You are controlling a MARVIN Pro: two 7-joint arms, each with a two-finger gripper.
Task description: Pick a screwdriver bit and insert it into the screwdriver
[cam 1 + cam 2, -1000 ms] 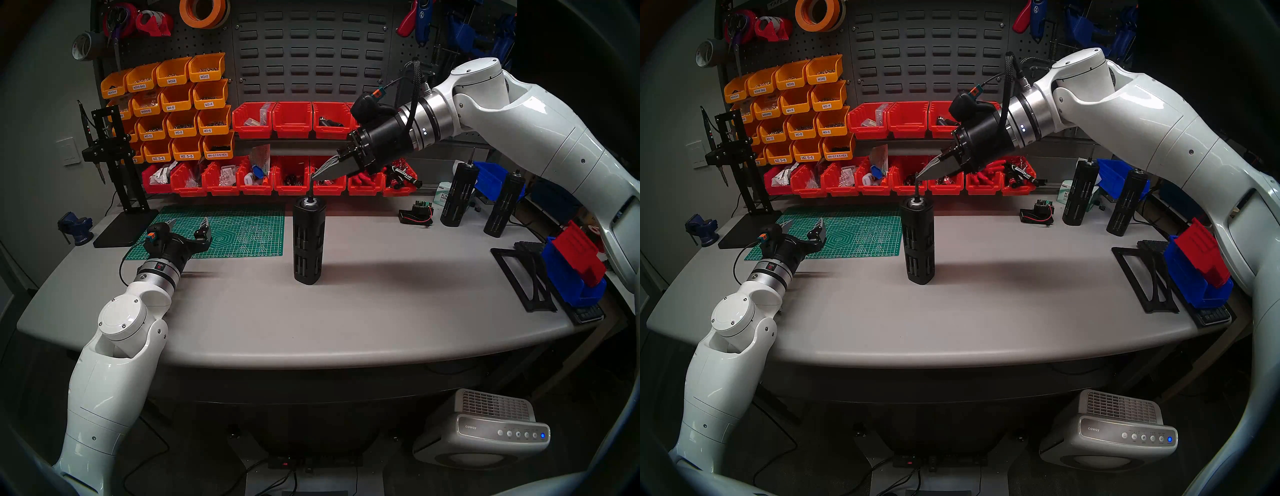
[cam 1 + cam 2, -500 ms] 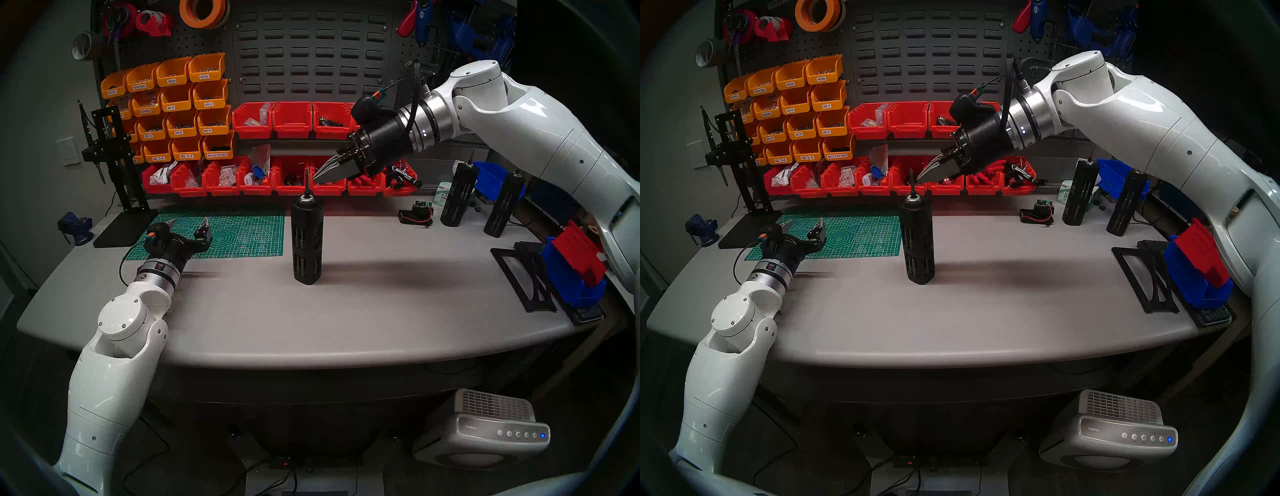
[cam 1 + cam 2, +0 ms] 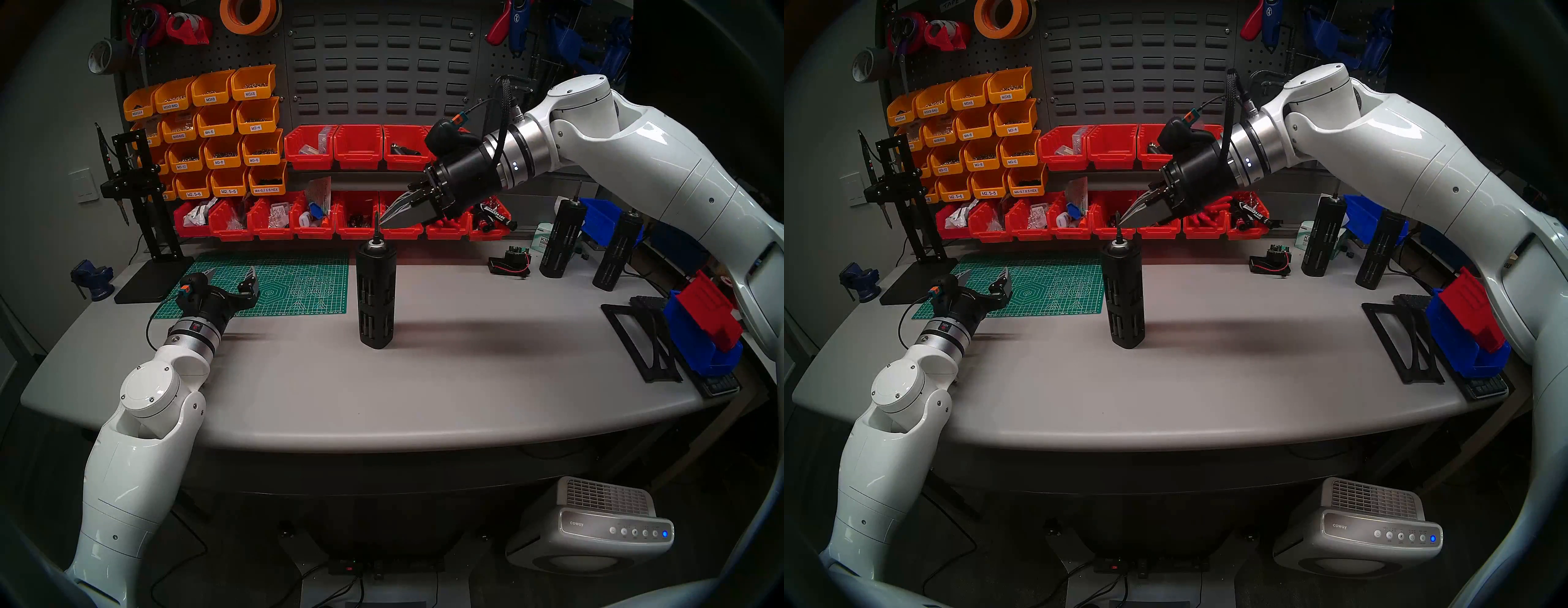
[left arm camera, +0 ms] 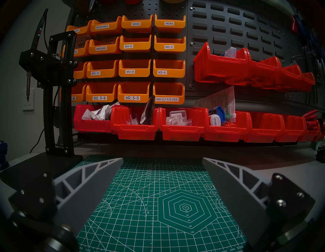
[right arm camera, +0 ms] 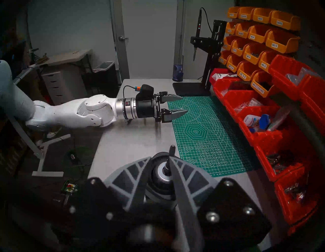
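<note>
Head view: grey table (image 3: 466,382) centre frame, bearing upright screwdriver (image 3: 376,297). Left gripper (image 3: 231,276) lower left, fingers spread, idle over green mat (image 3: 297,271). Right gripper (image 3: 384,218) fingers parted, apparently releasing screwdriver bit (image 3: 376,225) standing in top socket.

The grey table (image 3: 424,395) carries a green cutting mat (image 3: 271,284) at its back left, with a black stand's base plate (image 3: 148,280) touching the mat's left edge and a blue vise (image 3: 93,278) beyond. The screwdriver (image 3: 376,293) stands upright near the middle. At the right stand two more black cylinders (image 3: 560,237), a black frame (image 3: 640,344) and blue-and-red bins (image 3: 704,335)
</note>
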